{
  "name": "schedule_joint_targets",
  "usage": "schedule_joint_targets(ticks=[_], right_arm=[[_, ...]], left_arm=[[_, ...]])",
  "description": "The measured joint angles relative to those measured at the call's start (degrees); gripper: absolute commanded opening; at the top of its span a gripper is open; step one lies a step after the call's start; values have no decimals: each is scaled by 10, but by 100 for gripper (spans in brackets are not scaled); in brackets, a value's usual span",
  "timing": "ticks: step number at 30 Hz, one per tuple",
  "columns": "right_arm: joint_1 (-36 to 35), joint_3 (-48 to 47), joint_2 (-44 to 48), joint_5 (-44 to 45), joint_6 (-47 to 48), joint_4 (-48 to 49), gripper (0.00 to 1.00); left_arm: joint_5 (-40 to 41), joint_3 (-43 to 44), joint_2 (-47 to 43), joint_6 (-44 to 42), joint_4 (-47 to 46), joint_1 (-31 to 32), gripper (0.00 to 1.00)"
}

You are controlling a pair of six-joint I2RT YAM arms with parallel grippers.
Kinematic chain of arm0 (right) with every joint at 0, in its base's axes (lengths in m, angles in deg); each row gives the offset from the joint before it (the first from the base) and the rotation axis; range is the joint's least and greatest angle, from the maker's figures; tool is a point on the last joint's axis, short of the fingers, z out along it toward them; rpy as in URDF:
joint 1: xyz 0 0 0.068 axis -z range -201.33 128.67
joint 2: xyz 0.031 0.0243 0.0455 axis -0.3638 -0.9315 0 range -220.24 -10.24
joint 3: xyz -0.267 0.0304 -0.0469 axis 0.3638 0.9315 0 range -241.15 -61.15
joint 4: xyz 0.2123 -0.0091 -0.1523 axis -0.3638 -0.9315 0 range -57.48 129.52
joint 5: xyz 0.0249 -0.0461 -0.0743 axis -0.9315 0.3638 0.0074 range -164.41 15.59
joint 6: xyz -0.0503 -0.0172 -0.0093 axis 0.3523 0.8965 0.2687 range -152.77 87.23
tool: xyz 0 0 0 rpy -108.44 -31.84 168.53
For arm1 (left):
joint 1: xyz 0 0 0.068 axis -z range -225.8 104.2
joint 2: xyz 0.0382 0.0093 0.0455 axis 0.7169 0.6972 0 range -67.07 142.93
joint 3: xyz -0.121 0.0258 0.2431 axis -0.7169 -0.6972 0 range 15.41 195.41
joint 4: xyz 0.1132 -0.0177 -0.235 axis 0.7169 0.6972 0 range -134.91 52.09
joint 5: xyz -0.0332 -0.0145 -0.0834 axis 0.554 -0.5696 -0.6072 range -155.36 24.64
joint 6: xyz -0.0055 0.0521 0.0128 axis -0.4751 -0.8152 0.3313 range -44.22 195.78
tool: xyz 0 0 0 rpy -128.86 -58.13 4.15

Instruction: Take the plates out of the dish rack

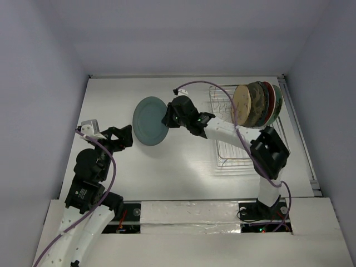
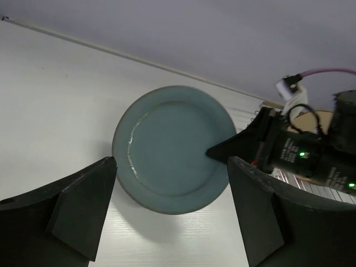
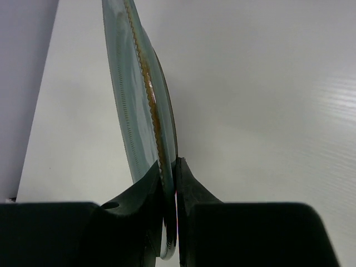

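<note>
A plain teal plate (image 1: 149,121) hangs tilted above the table left of centre, with my right gripper (image 1: 167,119) shut on its right rim. In the right wrist view the plate (image 3: 140,94) stands edge-on, pinched between my right gripper's (image 3: 170,168) two fingers. The left wrist view shows the plate's (image 2: 167,147) face, with my left gripper (image 2: 172,217) open just below and short of it, not touching. From above, that left gripper (image 1: 121,137) sits at the plate's lower left. Several other plates (image 1: 257,103) stand on edge at the far end of the silver wire dish rack (image 1: 236,150).
The rack stands on the right half of the white table (image 1: 183,161), near its right edge. Grey walls close in the table at the back and sides. My right arm (image 1: 233,132) stretches across the front part of the rack.
</note>
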Motion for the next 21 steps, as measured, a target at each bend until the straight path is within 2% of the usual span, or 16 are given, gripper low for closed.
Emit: schedule_joint_targets(ticks=[7,10,14,17,21], right_arm=[[6,-8,-88,3,-79,30,0],[10,-7,-97,11,-104,47,14],[12,-1,-101,27,-129,74,40],[12,18,-101,32,-142,101,52],[12,62,-102,38,-153,118,53]], left_arm=[[0,-1,-1,0,0,-5,78],[0,-1,-1,0,0,-7,77],[0,-1,-1,0,0,-7,77],[0,-1,-1,0,0,-7,77],[0,-1,-1,1,0,-7,77]])
